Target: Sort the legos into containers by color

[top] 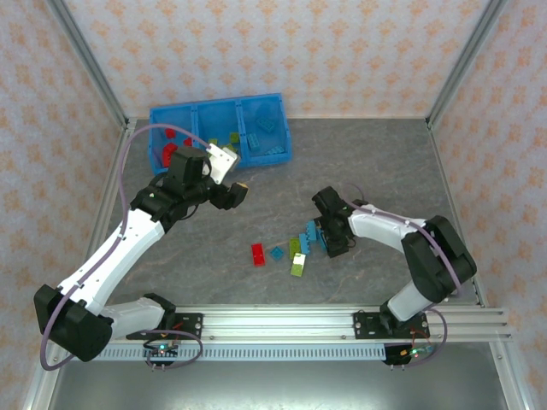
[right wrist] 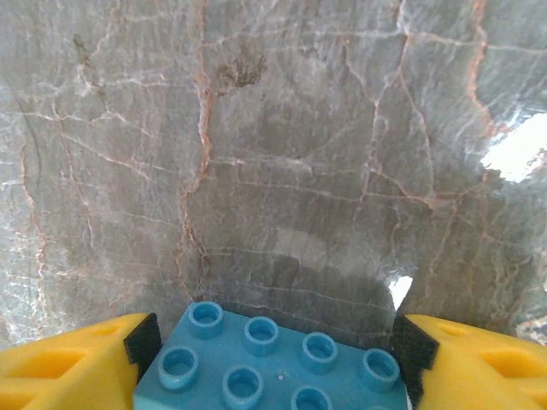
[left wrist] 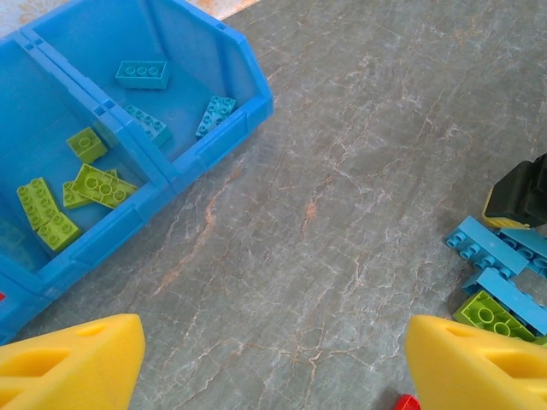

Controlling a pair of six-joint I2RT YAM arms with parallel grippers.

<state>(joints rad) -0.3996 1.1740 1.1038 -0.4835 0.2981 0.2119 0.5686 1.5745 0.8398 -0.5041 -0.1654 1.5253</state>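
The right gripper (right wrist: pixel 275 363) is closing on a light-blue studded plastic brick (right wrist: pixel 256 377) beside the loose pile (top: pixel 295 252), well apart from the bright-blue compartmented plastic tray (top: pixel 266 159), so the long carry may shake it free; the left gripper (left wrist: pixel 273 367) hangs spread, empty.

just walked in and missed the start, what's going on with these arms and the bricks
Two arms are sorting bricks by colour into a blue tray. The right gripper is closing on a light blue brick by the loose pile. The left gripper hangs open and empty between tray and pile. The tray already holds red bricks, green bricks and blue bricks in separate compartments.
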